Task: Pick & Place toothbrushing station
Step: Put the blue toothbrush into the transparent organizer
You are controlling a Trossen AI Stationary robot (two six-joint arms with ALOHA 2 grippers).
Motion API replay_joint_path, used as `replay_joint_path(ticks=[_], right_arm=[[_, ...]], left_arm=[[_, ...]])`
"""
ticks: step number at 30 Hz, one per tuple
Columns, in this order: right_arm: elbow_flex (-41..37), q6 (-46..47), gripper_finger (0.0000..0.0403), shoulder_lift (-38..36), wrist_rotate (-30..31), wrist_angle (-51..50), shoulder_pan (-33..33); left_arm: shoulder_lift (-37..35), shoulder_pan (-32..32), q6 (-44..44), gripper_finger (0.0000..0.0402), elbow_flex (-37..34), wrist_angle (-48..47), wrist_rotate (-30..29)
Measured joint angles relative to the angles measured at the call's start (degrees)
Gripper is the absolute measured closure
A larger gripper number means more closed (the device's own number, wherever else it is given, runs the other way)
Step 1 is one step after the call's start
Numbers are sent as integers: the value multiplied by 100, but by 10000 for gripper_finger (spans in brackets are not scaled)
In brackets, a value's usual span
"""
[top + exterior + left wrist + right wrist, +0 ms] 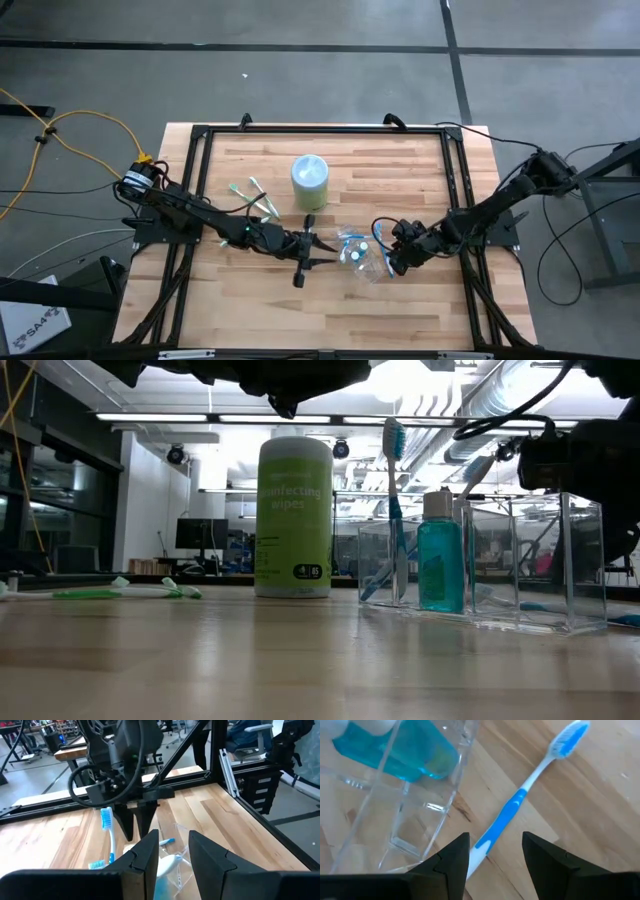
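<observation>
A: We start with the table (260, 300), then the green wipes canister (310, 181) standing near its middle.

B: Just right of centre we see the clear plastic container (366, 262), upright, with a blue toothbrush (394, 510) and a teal bottle (440, 555) standing in its compartments.

A: We find the left end effector (318, 251) just beside the container, fingers parted and empty.

B: The right end effector (495, 855) is open too, poised over a second blue toothbrush (520, 805) lying flat beside the container.

A: Green-white toothbrushes (255, 196) lie left of the canister.
</observation>
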Motion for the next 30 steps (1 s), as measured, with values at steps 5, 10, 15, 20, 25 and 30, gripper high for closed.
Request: replay_joint_path(ticks=[5,10,15,20,25,30], right_arm=[[2,0,229,51,344,138,77],[2,-12,229,52,809,125,9],[2,22,229,52,827,127,-282],[2,305,229,52,426,94,-667],[2,308,229,52,-206,2,-946],[2,292,229,52,-652,-172,-1189]], left_arm=[[0,9,1,299,0,0,-1],[0,9,2,299,0,0,0],[0,10,2,299,-1,0,0],[0,9,2,299,0,0,0],[0,9,4,299,0,-20,0],[0,9,16,299,0,-47,1]])
